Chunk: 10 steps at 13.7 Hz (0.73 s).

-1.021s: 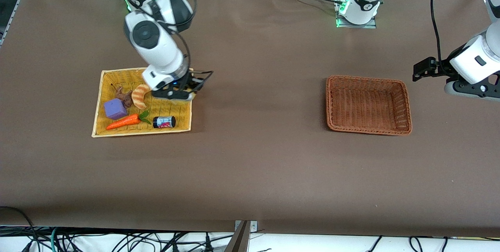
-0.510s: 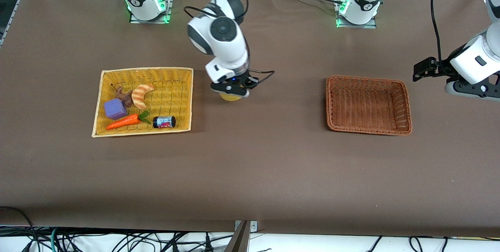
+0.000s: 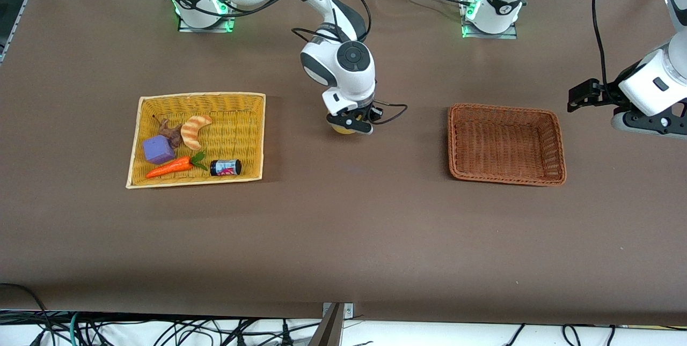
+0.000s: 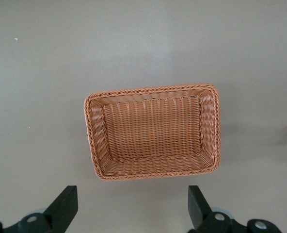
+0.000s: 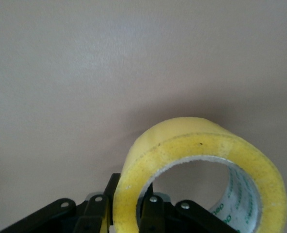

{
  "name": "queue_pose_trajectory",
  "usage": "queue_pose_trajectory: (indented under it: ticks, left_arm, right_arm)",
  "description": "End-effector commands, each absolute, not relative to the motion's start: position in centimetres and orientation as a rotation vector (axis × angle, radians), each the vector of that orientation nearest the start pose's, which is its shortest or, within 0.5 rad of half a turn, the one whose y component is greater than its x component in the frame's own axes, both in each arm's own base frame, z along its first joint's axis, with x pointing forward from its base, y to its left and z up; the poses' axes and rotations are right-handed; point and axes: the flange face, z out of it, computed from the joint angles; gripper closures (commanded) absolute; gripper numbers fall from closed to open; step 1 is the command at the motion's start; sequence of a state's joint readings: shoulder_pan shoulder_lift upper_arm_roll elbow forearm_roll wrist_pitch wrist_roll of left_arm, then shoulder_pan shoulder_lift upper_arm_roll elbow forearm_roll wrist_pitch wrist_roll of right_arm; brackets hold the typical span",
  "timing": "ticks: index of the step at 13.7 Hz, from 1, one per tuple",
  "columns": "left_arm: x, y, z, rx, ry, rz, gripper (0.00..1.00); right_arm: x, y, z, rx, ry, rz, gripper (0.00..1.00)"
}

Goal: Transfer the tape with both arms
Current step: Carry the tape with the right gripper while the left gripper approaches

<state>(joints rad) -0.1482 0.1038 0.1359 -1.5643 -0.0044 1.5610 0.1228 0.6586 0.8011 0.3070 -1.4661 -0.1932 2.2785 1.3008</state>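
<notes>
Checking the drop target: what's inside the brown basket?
Nothing visible inside the brown basket; the left wrist view shows its bare woven floor. The table under it is covered.

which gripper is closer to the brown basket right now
Left. The left gripper hangs beside the brown basket; the right gripper holds the tape over mid-table.

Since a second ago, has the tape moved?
Yes. The tape, held by the right gripper, left the yellow basket toward the brown basket.
</notes>
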Motion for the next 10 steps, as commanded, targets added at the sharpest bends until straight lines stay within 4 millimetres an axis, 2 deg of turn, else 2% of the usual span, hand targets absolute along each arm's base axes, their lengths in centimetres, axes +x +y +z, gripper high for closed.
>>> queue_pose_trajectory:
  ticks: [1, 5, 6, 7, 8, 10]
  left_arm:
    - [58.4, -0.9, 56.9, -3.1, 0.242, 0.183, 0.0]
    - [58.4, -0.9, 56.7, -3.1, 0.244, 0.188, 0.0]
    - [58.4, -0.9, 56.6, -3.099, 0.249, 0.193, 0.0]
    - [58.4, -0.9, 56.6, -3.099, 0.249, 0.193, 0.0]
    - [58.4, -0.9, 56.6, -3.099, 0.246, 0.19, 0.0]
    - [58.4, -1.0, 56.2, -3.1, 0.251, 0.202, 0.0]
  right_arm:
    - [45.4, 57.7, 21.0, -3.002, 0.486, 0.031, 1.0]
    - [44.9, 58.0, 19.1, -2.995, 0.477, 0.042, 1.0]
    - [44.9, 58.0, 19.1, -2.995, 0.476, 0.041, 0.79]
    - [45.1, 57.9, 19.5, -2.999, 0.471, 0.029, 0.03]
    - [45.2, 57.9, 20.3, -3.019, 0.415, -0.03, 0.0]
    - [45.7, 57.8, 24.1, -3.045, 0.358, -0.124, 0.0]
